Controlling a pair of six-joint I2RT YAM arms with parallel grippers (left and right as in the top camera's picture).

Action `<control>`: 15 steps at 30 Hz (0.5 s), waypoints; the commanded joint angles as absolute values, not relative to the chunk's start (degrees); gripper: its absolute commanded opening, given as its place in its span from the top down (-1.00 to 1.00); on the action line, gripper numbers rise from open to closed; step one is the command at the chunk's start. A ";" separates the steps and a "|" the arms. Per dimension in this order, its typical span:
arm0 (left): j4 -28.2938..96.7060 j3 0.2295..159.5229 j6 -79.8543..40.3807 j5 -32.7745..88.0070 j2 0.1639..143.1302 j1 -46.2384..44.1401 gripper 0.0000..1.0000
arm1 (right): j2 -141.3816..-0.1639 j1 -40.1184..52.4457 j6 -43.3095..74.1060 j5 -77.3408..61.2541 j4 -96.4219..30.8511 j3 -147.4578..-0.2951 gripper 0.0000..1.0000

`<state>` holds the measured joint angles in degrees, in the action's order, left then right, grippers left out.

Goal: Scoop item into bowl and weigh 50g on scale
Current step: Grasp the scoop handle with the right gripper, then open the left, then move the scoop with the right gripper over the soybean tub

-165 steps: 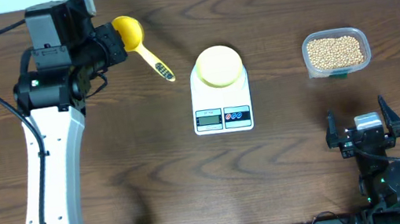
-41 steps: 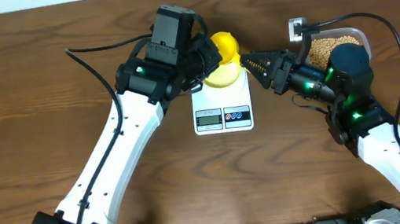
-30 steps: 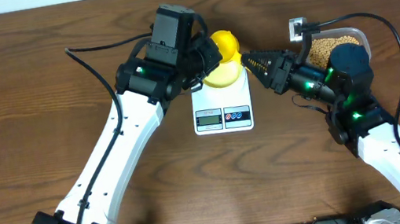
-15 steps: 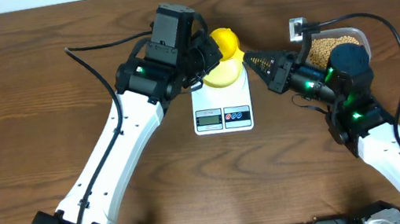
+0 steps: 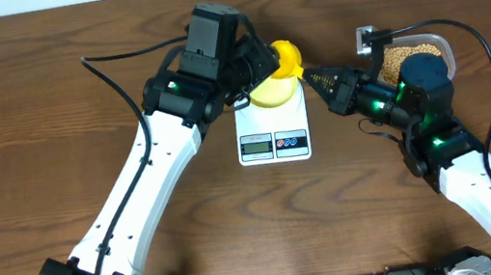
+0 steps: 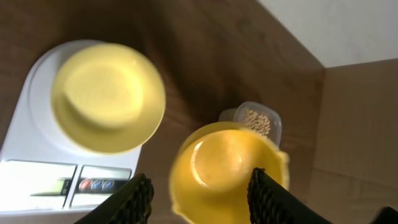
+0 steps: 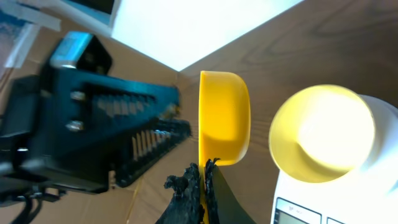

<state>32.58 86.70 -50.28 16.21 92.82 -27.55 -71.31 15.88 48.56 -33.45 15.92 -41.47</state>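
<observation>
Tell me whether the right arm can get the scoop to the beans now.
Probably yes. The right gripper grips the scoop by its handle, and the beans lie uncovered close beside that arm. Only the left gripper, open around the scoop, stands near.

Shows the left gripper (image 6: 200, 194) now parted on either side of the bright yellow plastic long-handled scoop (image 6: 227, 165), where clamped shut on it a second ago. Shows the right gripper (image 7: 202, 180), partly open a second ago, now pinched shut on the scoop's handle. Places the scoop's cup slightly further right than half a second ago. Against the view from over five seconds ago, finds both arms brought in from the table's left side and near right corner to meet above the flat white rectangular digital scale (image 5: 273, 138), scoop carried along.
</observation>
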 commanded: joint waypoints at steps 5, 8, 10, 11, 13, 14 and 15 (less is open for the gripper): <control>29.43 86.37 -36.67 16.05 92.44 -24.84 -0.19 | -71.26 14.92 42.78 -30.33 10.74 -42.46 0.97; 29.47 86.37 -30.09 16.05 91.74 -22.79 -0.18 | -71.26 13.87 38.79 -28.56 5.80 -44.03 0.97; 29.67 86.37 -27.81 16.05 91.24 -21.34 -0.18 | -71.26 13.02 35.38 -27.83 1.06 -46.54 0.97; 29.80 86.39 -26.55 16.05 91.00 -20.51 -0.18 | -71.26 12.56 33.41 -27.31 -1.67 -48.23 0.97; 30.74 86.83 -24.75 16.08 90.76 -18.85 -0.18 | -71.26 11.55 29.80 -26.24 -7.25 -51.94 0.97; 31.48 87.26 -24.38 16.10 90.76 -18.13 -0.18 | -71.26 11.07 28.25 -25.50 -9.76 -53.82 0.97; 32.73 87.90 -24.21 16.10 90.76 -17.37 -0.18 | -71.26 10.31 26.11 -24.56 -13.10 -56.49 0.97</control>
